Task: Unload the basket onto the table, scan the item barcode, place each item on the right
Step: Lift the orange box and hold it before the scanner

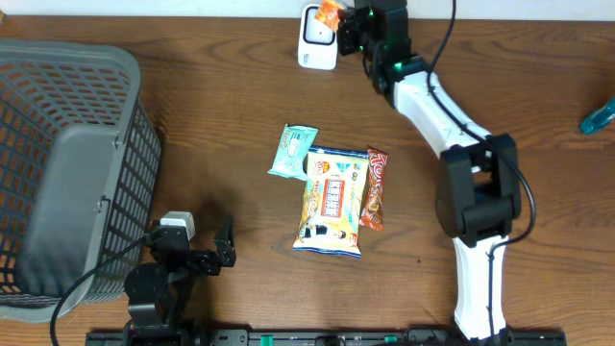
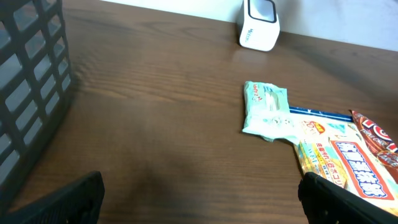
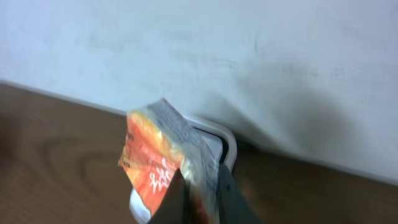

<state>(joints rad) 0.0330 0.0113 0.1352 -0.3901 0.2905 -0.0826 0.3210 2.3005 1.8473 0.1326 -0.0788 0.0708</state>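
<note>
The right claw [image 1: 346, 24] is clamped tight on an orange packet [image 1: 330, 12], pinching one crinkled end of it between both fingers [image 3: 177, 199]. The packet hangs just above the white barcode scanner [image 1: 317, 43], which stands at the far edge of the wooden counter [image 1: 221, 106] against a pale wall. From the right wrist view the packet covers most of the scanner's top, and whether a barcode faces the scanner cannot be told, since the print is blurred.

The left claw [image 2: 200, 180] hovers raised near the counter's front edge with its jaws spread wide and nothing between them, just beside a grey plastic basket [image 1: 67, 163] on the left.

In the middle of the counter lie three more items: a mint-green packet [image 1: 292, 151], a large blue-and-yellow snack bag [image 1: 332, 200] overlapping its corner, and a red-brown bar wrapper [image 1: 375, 187] touching the bag's right side. A teal object [image 1: 596, 115] pokes in at the right edge.
</note>
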